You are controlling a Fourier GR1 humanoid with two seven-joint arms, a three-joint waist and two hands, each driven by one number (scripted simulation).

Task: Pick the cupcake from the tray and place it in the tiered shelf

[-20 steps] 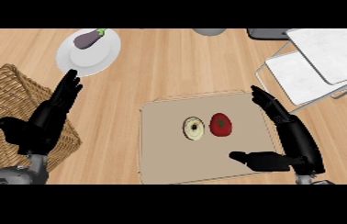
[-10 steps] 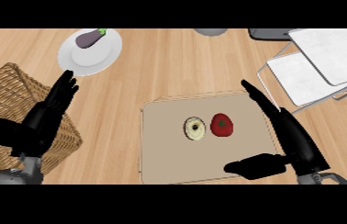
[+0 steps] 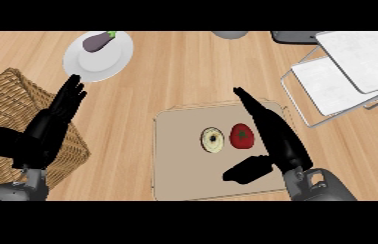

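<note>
A beige tray [image 3: 181, 173] lies on the wooden counter at the lower middle. On it sit a pale round donut [image 3: 212, 139] and, touching its right side, a red tomato-like item [image 3: 241, 136]. My right hand [image 3: 275, 138] is open above the tray's right part, fingers straight and pointing up-left just right of the red item, thumb out toward the lower left. The white tiered shelf [image 3: 336, 75] stands at the upper right. My left hand [image 3: 52, 123] is open at the left, fingers up, over a wicker basket.
A wicker basket [image 3: 22, 95] fills the left edge. A white plate [image 3: 103, 60] holding a purple eggplant [image 3: 98, 41] is at the upper left. A grey round object [image 3: 230, 34] shows at the top edge.
My right hand has moved left and in over the tray, closing on the red item. The left hand has barely shifted.
</note>
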